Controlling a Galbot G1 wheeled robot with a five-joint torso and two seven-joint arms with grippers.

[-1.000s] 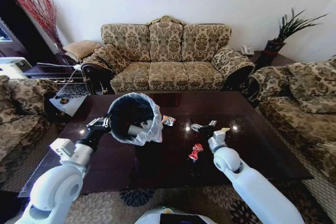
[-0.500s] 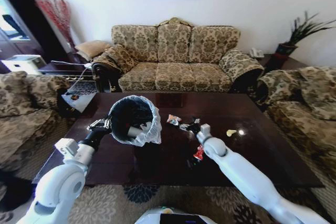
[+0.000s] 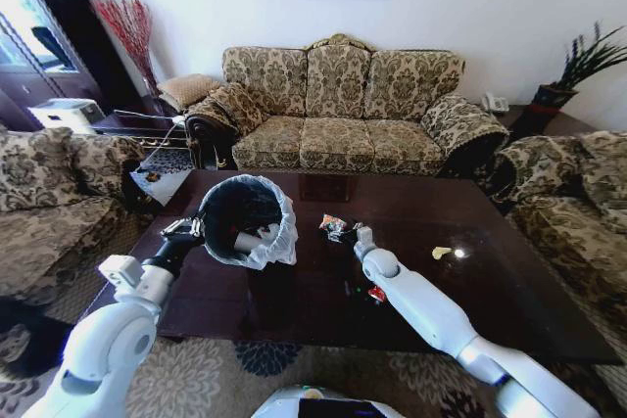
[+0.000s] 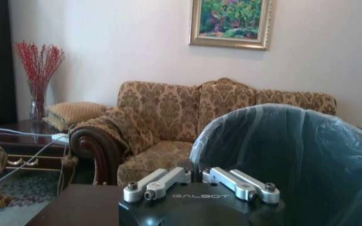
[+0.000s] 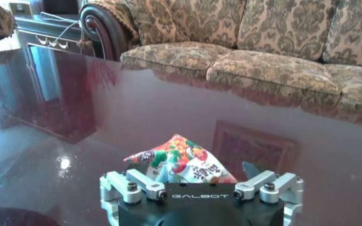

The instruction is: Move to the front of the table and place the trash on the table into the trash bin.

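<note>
My left gripper (image 3: 188, 232) is shut on the rim of the trash bin (image 3: 245, 214), holding it tilted above the left part of the dark glossy table (image 3: 294, 286). In the left wrist view the bin's whitish bag (image 4: 282, 155) bulges just past the closed fingers (image 4: 200, 181). My right gripper (image 3: 358, 234) is open and low over the table's middle, right behind a colourful snack wrapper (image 3: 333, 223), which lies just ahead of the spread fingers (image 5: 181, 162). A red wrapper (image 3: 376, 293) lies beside my right forearm. A yellow scrap (image 3: 441, 253) lies farther right.
A patterned sofa (image 3: 338, 110) stands behind the table, with armchairs at the left (image 3: 44, 183) and right (image 3: 578, 193). A side table with a vase of red twigs (image 3: 132, 36) stands at the back left. A pale object lies inside the bin.
The whole head view has shifted, so the camera moved. My right arm has swung left across the table, away from the yellow scrap, up to the colourful wrapper. The left gripper still holds the bin.
</note>
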